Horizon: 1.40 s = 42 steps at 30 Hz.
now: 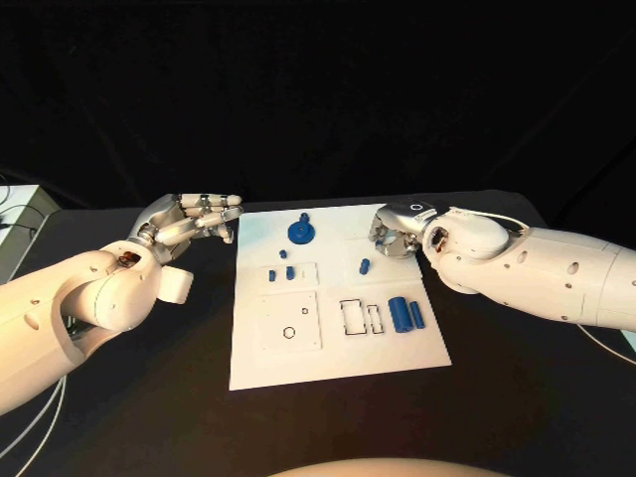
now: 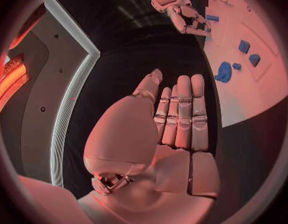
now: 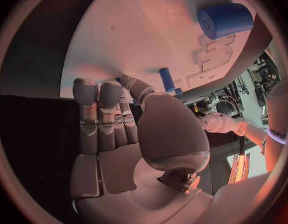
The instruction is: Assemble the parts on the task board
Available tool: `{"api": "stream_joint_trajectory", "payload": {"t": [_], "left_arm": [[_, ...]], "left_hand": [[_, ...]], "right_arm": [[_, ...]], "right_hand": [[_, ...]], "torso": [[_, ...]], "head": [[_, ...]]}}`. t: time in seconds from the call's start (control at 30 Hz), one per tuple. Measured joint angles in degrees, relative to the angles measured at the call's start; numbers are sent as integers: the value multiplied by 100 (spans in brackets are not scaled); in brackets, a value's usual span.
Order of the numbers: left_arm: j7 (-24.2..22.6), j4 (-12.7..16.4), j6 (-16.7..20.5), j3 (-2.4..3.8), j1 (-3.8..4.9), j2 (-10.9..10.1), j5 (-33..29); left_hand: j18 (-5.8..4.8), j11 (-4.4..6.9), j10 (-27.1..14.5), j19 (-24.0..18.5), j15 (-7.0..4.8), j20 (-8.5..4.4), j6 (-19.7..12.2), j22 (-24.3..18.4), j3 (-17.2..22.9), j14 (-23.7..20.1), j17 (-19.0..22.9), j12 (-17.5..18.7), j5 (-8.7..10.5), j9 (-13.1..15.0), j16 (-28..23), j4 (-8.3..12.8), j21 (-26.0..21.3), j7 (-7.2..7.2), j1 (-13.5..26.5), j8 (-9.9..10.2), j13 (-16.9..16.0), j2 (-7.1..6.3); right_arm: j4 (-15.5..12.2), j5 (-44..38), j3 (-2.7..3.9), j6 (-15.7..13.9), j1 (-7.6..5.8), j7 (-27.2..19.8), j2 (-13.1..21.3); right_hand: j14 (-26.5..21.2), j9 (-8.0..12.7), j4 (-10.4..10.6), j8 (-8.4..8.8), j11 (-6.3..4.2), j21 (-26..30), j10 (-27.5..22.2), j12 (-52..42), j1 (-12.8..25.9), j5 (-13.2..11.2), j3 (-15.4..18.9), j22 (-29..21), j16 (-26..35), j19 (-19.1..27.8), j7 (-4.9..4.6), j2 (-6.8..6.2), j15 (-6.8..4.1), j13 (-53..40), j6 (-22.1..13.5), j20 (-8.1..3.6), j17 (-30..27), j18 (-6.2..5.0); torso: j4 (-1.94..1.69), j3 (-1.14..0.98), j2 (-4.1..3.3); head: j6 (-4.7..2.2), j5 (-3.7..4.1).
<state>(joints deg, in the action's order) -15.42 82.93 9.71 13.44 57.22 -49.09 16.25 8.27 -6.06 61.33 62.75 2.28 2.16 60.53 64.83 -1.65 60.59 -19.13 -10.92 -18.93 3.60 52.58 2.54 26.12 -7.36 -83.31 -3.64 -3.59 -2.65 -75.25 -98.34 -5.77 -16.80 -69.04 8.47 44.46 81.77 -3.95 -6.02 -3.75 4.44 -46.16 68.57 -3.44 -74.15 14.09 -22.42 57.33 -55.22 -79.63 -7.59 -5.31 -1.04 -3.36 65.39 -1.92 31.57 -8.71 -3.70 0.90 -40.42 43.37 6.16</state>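
A black bench [image 1: 146, 397] carries the white task board [image 1: 333, 348] at its middle; the room behind is dark. Near the board's right edge lie two blue cylinders [image 1: 405, 312], with small blue pegs [image 1: 279, 273] further in and a blue gear [image 1: 302, 233] at the far end. The left hand [image 1: 192, 221] hovers just left of the board's far corner, fingers straight and together, holding nothing. The right hand [image 1: 399, 230] sits over the far right corner, fingers closing around a small blue peg; its fingertips are partly hidden.

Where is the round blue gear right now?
In the head view, the blue gear sits near the far edge of the white task board, between the left hand and right hand.
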Motion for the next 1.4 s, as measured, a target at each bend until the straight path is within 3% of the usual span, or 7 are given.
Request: {"api": "stream_joint_trajectory", "payload": {"t": [0.17, 0.37, 0.67, 0.87, 1.1, 1.23, 1.4], "left_arm": [[22, -3, 4, 0, 0, 0, 12], [67, -6, 9, 0, 0, -5, 56], [127, -8, 7, 0, 0, -1, 131], [146, -15, 6, 0, 0, 3, 163], [167, -81, 3, 0, -1, 7, 174], [178, -137, 3, 0, -1, 4, 173], [178, -178, 8, 0, -1, 7, 158]], "left_hand": [[0, 0, 0, 0, 0, 0, 0, 37, 73, 0, -8, 0, 0, 0, 0, 73, 0, 0, -77, 0, 0, 77], [0, -20, -20, 0, 0, 0, 0, 107, 151, 0, -14, 28, 0, 0, 0, 151, 0, 0, -77, 0, 0, 77], [0, -20, -20, 0, 0, 0, 0, 180, 226, 0, -29, 28, 0, 0, 0, 226, 0, 0, -53, 0, 0, 101], [0, -20, -20, 0, 0, 0, 0, 188, 229, 0, -29, 28, 0, 0, 0, 229, 0, 0, -46, 0, 0, 108], [0, -40, -41, -20, 0, 20, -16, 226, 237, 0, -35, 60, 0, 0, 0, 269, 0, -16, -46, 0, 0, 108], [0, -40, -40, -20, 0, 20, -22, 226, 237, 0, -34, 60, 0, 0, 0, 269, 0, -21, -42, 0, 0, 104], [0, -40, -40, -20, 0, 20, -22, 226, 237, 0, -34, 60, 0, 0, -22, 269, 0, -21, -20, 0, 0, 82]], "right_arm": [[2, 1, 0, -30, 4, -5, -1], [-3, -5, -2, -44, 10, 5, -7], [-37, -98, -12, -140, 25, 61, -8], [-132, -136, -19, -378, 40, 82, 61], [-447, -111, 42, -840, 18, 58, 245], [-745, 16, 114, -1036, -68, 10, 413], [-1108, 251, 160, -1175, -168, -77, 605]], "right_hand": [[9, -13, -32, 0, -65, -211, 167, 44, -43, -92, -114, 261, -65, -55, 57, 166, -54, 4, 195, -36, 52, 1], [-3, -39, -129, 12, -47, -474, 226, 27, -87, -269, -352, 560, -176, -83, 99, 270, -66, 4, 297, -63, 136, 40], [-20, -60, -204, 12, -47, -541, 226, 26, -73, -367, -473, 857, -220, -93, 117, 284, -83, 4, 315, -73, 187, 83], [-20, -60, -189, 12, -35, -541, 238, 26, -73, -415, -503, 1011, -231, -104, 118, 284, -83, 2, 315, -83, 194, 128], [-19, -60, -161, 13, -25, -470, 248, 33, -77, -437, -532, 1182, -253, -154, 100, 280, -83, 0, 335, -93, 199, 167], [-19, -60, -126, 13, -25, -385, 248, 38, -106, -358, -497, 1264, -253, -194, 100, 252, -83, 0, 335, -91, 199, 169], [-19, -59, -115, 13, -25, -295, 248, 43, -106, -331, -479, 1367, -271, -235, 100, 252, -82, -1, 335, -92, 188, 184]], "torso": [[3, -2, 1], [5, -4, 2], [10, -9, -1], [6, -7, -1], [4, -8, 4], [10, -9, 6], [12, -6, 10]], "head": [[4, 1], [10, 5], [12, 3], [15, 8], [-21, -22], [-31, -17], [-27, -18]]}}
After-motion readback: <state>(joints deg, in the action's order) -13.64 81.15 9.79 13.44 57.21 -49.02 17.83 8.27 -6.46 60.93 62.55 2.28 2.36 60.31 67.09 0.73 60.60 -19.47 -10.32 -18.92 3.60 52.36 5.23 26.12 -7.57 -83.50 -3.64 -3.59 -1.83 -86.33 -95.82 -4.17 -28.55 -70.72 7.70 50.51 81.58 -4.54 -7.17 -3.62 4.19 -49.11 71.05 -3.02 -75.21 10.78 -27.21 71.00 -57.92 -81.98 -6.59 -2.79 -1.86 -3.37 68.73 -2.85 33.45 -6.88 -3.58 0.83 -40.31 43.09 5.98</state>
